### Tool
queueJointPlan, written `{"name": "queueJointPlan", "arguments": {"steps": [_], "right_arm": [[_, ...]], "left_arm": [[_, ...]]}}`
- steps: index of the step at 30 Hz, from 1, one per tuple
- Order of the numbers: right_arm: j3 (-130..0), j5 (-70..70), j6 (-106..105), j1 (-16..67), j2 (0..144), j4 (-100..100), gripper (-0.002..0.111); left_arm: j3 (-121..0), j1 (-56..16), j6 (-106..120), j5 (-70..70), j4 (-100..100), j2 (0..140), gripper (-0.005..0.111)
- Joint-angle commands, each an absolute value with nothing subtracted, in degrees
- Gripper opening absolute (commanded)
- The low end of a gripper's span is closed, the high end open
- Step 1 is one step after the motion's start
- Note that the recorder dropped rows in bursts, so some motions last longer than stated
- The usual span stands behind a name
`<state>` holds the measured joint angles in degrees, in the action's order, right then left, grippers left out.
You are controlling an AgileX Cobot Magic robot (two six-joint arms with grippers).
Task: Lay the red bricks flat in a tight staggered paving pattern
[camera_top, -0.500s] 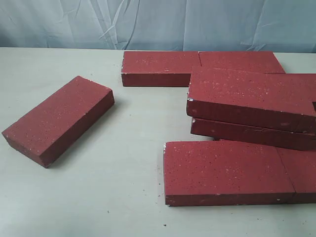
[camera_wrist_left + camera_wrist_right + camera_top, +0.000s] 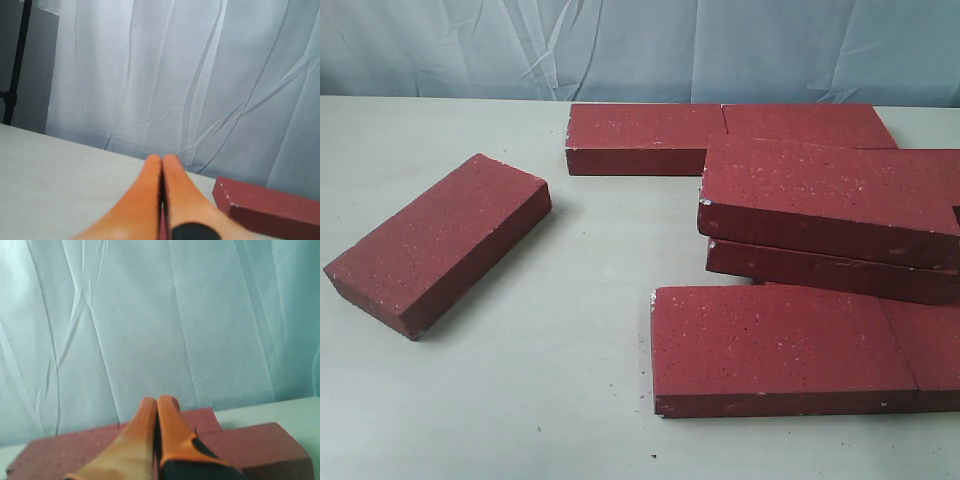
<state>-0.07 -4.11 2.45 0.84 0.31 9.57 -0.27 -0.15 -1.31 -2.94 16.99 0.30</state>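
Jaws pressed together on both arms: left gripper and right gripper pinched tight, nothing betw. the orange fingers. All red bricks sit on table. Lone brick flat, angled, left side, well apart from rest. Back pair end to end, touching. Stack of two on right. Front pair flat, butted together.

The stacked bricks and the near-right brick run off the exterior view's right edge. The lower stacked brick lies mostly hidden under the upper one. The right wrist view is blurred throughout.
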Motion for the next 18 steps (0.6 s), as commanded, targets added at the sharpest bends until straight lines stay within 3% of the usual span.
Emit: {"name": "queueJointPlan", "arguments": {"steps": [1,8,14,18], "right_arm": [[-0.3,-9.7,6.9,0.6,0.0,13.0,-0.001],[-18.2,-15.2,13.7,0.6,10.4,10.4,-0.001],[-29.8,-14.2,12.1,0.6,26.3,2.7,-0.001],[-38.1,-2.2,8.4,0.6,37.0,-5.0,-0.001]], "left_arm": [[0.0,-0.2,-4.0,-12.6,20.0,0.0,0.000],[-8.5,-0.2,-20.7,-26.2,14.6,6.5,0.000],[-21.3,-0.2,-20.6,-26.2,7.4,26.7,0.000],[-32.2,-1.9,-20.8,-21.2,-8.9,44.8,0.000]]}}
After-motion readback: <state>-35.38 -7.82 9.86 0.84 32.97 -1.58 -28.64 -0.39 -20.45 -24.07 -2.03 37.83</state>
